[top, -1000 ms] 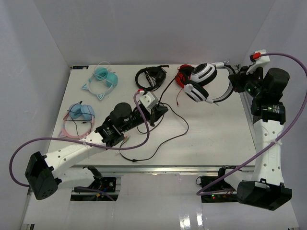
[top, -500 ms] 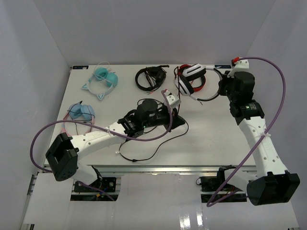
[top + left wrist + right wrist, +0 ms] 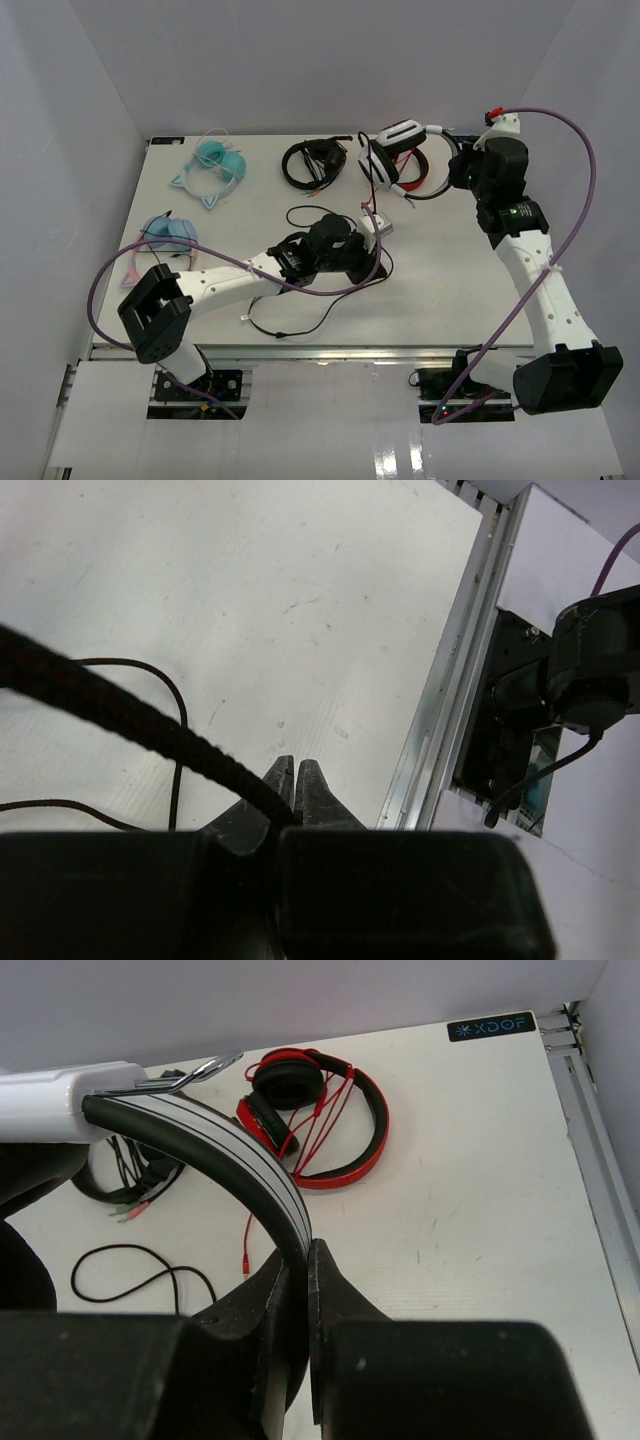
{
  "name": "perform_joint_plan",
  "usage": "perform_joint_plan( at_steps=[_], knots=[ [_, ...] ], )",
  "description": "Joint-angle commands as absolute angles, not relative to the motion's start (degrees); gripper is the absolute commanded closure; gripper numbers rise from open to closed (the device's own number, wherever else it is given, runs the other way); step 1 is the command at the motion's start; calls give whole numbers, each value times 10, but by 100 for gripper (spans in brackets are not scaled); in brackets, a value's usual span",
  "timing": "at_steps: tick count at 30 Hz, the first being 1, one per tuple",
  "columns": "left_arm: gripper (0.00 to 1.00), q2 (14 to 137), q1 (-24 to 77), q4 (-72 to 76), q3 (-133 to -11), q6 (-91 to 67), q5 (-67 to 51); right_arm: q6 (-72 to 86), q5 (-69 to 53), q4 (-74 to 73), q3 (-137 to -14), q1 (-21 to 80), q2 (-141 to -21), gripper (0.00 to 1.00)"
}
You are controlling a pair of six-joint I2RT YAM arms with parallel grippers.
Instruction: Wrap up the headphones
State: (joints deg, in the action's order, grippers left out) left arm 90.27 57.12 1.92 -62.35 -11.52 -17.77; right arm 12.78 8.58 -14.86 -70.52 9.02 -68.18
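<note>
The white headphones (image 3: pixel 396 158) hang in the air over the back of the table. My right gripper (image 3: pixel 452 172) is shut on their headband (image 3: pixel 235 1155), which runs up and left from between the fingers in the right wrist view. The thin black cable (image 3: pixel 300 325) drops from the cups and loops on the table. My left gripper (image 3: pixel 378 240) sits at mid-table and is shut on this cable (image 3: pixel 100 695), which crosses from the upper left into its closed fingers (image 3: pixel 312 785).
The red-and-black pair (image 3: pixel 320 1130) lies under the lifted headphones at the back. The all-black pair (image 3: pixel 313 160) lies to its left. A teal pair (image 3: pixel 215 165) and a blue-pink pair (image 3: pixel 165 235) lie at the left. The table's right edge rail (image 3: pixel 450 690) is well away from my left gripper.
My right gripper has swung left with the headphones, turning them. My left arm has reached further right across the table, carrying the cable with it.
</note>
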Motion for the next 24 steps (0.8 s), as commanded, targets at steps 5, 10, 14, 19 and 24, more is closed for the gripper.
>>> perform_joint_plan(
  at_steps=[5, 10, 14, 19, 24],
  knots=[
    [100, 914, 575, 6, -660, -94, -180, 115, 103, -82, -724, 102, -658, 92],
    [100, 916, 584, -31, -696, -81, -188, 45, 147, -46, -680, 133, -652, 92],
    [100, 915, 589, -40, -697, -79, -187, 18, 151, -18, -662, 142, -648, 92],
    [100, 926, 591, -48, -695, -79, -190, 12, 130, -16, -672, 145, -648, 92],
    [100, 956, 592, -67, -709, -72, -223, 10, 110, -15, -676, 146, -645, 92]
  ],
)
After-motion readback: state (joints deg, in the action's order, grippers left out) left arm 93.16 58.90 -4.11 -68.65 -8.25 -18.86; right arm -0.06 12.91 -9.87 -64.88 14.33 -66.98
